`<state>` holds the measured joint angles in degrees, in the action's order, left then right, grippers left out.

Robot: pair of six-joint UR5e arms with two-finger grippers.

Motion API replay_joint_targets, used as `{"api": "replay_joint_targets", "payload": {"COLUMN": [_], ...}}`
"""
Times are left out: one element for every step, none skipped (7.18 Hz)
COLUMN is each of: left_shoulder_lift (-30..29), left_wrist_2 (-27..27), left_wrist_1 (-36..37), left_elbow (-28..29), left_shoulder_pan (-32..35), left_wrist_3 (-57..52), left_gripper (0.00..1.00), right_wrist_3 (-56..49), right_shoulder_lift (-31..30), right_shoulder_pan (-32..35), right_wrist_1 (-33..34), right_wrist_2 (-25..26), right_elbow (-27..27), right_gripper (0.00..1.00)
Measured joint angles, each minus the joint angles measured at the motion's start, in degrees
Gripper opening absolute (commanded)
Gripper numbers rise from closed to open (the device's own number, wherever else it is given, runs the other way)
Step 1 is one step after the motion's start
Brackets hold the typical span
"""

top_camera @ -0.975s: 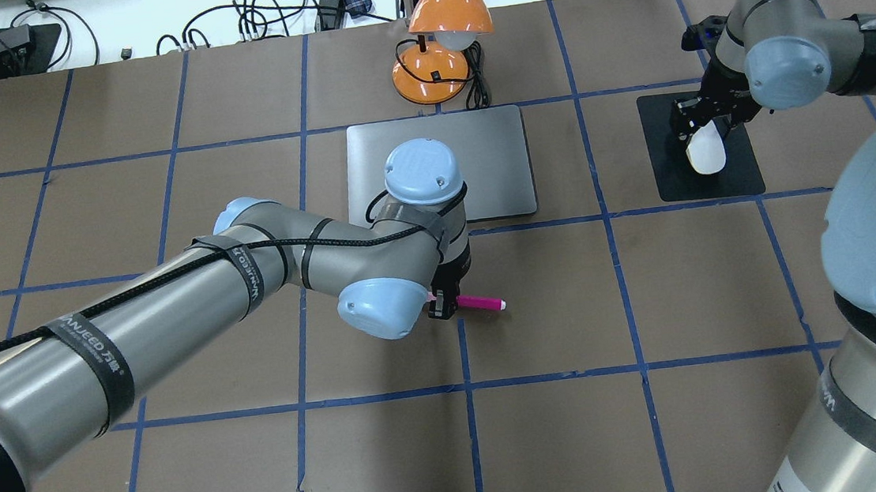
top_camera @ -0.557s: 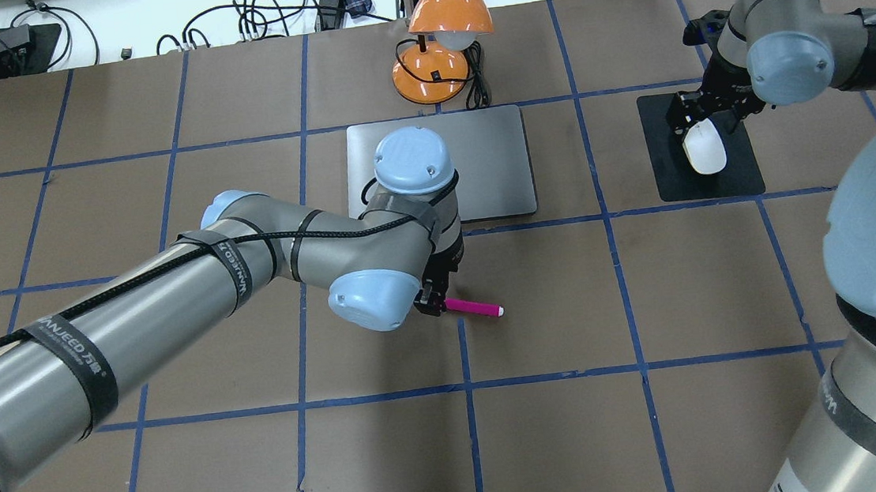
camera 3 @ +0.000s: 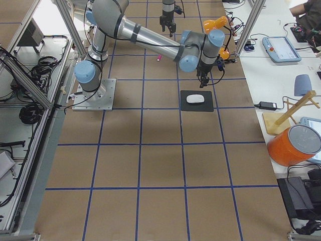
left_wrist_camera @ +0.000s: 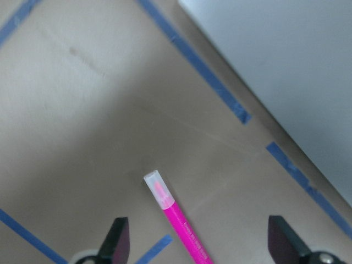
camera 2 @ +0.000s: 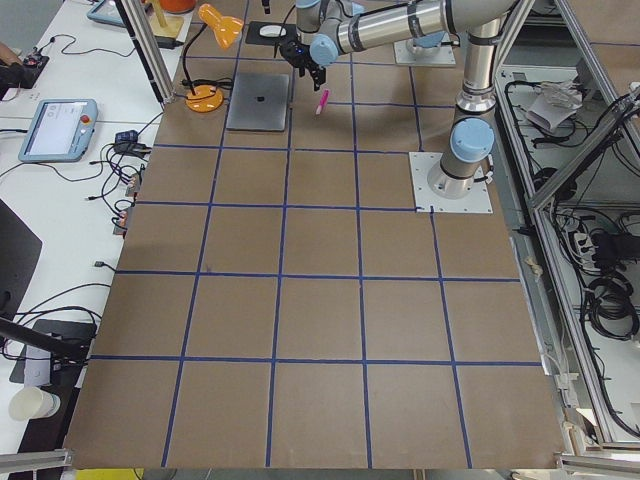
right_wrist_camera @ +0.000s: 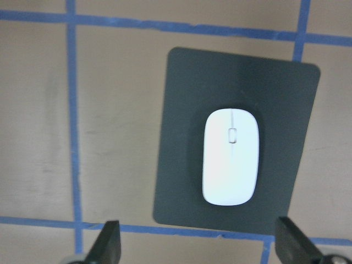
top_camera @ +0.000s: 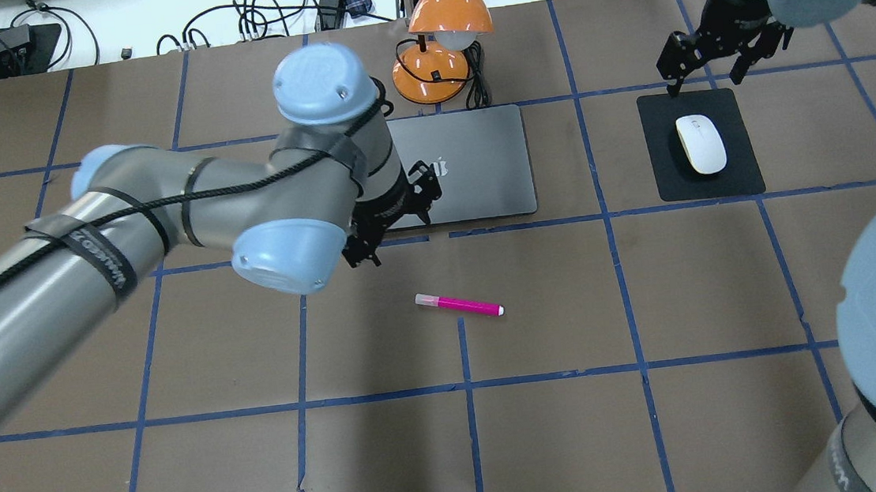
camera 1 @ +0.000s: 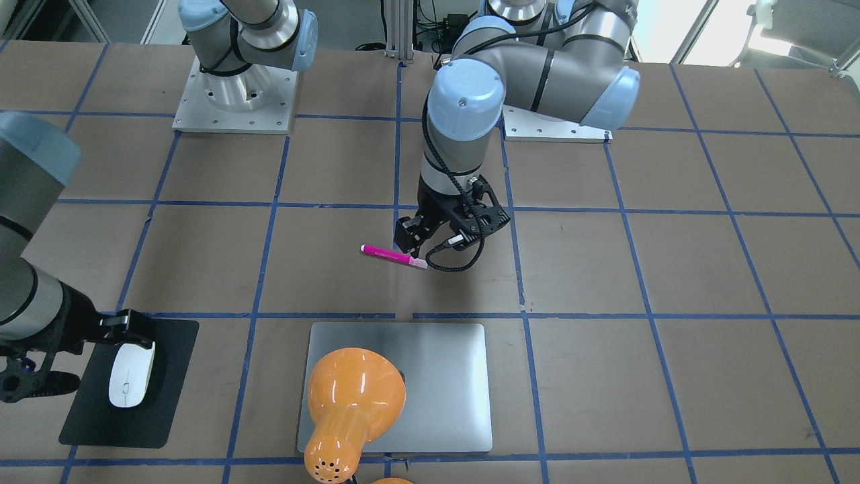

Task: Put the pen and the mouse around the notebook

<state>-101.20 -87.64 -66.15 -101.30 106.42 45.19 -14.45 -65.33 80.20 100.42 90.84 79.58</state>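
Observation:
The magenta pen lies flat on the brown table, a little in front of the silver notebook, and nothing touches it. My left gripper hangs open above and to the left of it. In the left wrist view the pen lies below and between the spread fingertips, with a corner of the notebook at the upper right. The white mouse rests on a black pad to the right of the notebook. My right gripper is open, raised beyond it; the mouse lies free below.
An orange desk lamp stands just behind the notebook, its shade over the notebook in the front-facing view. The black pad under the mouse lies right of the notebook. Cables and boxes line the table's far edge.
My left gripper has let go of the pen and risen back and to the left. My right gripper has released the mouse and lifted away toward the far edge. Pen and mouse stay put.

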Motion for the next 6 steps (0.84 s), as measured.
{"api": "replay_joint_targets", "payload": {"left_shoulder_lift": [3.49, 6.41, 9.15, 11.43, 13.21, 14.31], "left_wrist_2": [-0.54, -1.09, -1.32, -1.38, -1.44, -1.47], "left_wrist_1": [-7.32, -13.81, -17.77, -20.18, -22.66, -24.51], "left_elbow": [3.01, 6.11, 8.60, 10.12, 10.60, 10.43], "left_shoulder_pan": [-3.40, -7.25, -11.86, -15.85, -17.86, -18.44], "left_wrist_3": [-13.59, -24.60, -31.99, -36.83, -39.97, -41.23], "left_gripper": [1.00, 1.00, 1.00, 1.00, 1.00, 1.00], "right_wrist_3": [4.70, 9.97, 14.64, 17.58, 18.49, 18.75], "right_shoulder_lift": [-4.08, -8.58, -13.16, -16.42, -17.65, -17.82], "right_shoulder_pan": [3.64, 7.12, 9.90, 11.36, 11.84, 11.89], "right_wrist_1": [-5.92, -10.97, -15.69, -18.60, -19.49, -19.59], "right_wrist_2": [-0.40, -1.34, -2.48, -2.81, -2.83, -2.89], "right_elbow": [-1.24, -1.65, -1.67, -1.45, -1.11, -0.82], "right_gripper": [1.00, 1.00, 1.00, 1.00, 1.00, 1.00]}}
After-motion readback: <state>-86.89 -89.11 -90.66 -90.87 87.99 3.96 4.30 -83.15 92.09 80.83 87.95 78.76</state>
